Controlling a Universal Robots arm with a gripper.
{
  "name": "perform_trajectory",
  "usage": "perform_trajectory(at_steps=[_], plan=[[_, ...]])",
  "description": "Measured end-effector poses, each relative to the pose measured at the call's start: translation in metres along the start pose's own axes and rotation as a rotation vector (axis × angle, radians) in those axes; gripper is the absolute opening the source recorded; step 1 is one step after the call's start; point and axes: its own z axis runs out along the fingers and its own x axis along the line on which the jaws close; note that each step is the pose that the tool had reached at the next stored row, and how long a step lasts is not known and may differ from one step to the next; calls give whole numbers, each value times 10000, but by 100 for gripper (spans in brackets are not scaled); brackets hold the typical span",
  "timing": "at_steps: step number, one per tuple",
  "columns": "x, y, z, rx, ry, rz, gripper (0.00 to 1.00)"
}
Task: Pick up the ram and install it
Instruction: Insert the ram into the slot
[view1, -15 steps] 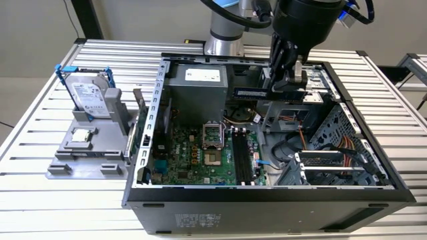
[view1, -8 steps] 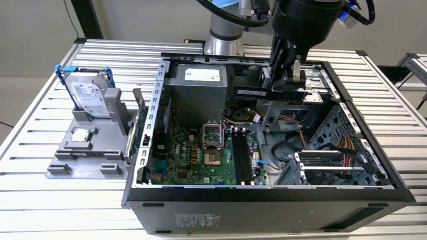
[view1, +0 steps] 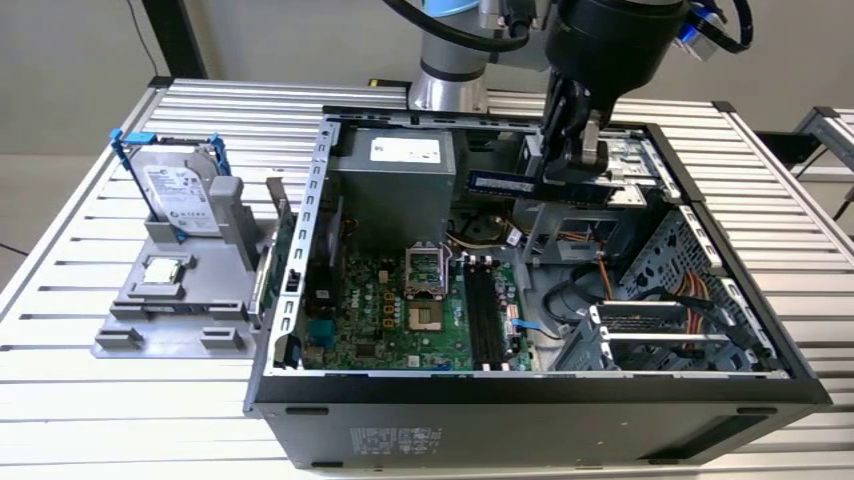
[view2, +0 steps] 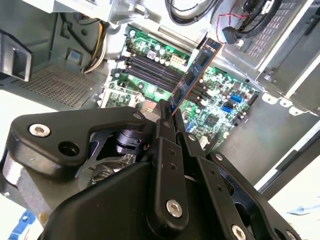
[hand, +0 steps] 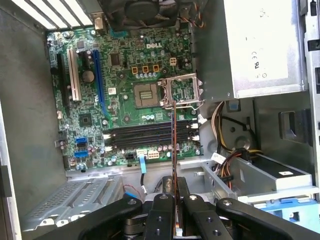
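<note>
We see the ram (view2: 196, 74) face-on in the second wrist view, edge-on in the first wrist view; clamped in our jaws, it points straight beyond them.

1. My gripper (view2: 167, 112) looks matt black, smooth, with shiny metal screws.
2. Between my jaws, the ram (view2: 197, 70) is a dark blue board with black chips.
3. Beyond my jaws, the case (hand: 25, 125) is dull grey metal.

surface: slatted aluminium table (view1: 80, 400) | on it: open computer case (view1: 534, 430), grey fixture (view1: 174, 312) beside it
</note>
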Motion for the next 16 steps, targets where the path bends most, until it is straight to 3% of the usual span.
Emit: perform_trajectory(at_steps=[16], plan=[[0, 0, 0, 30, -15, 806, 0]])
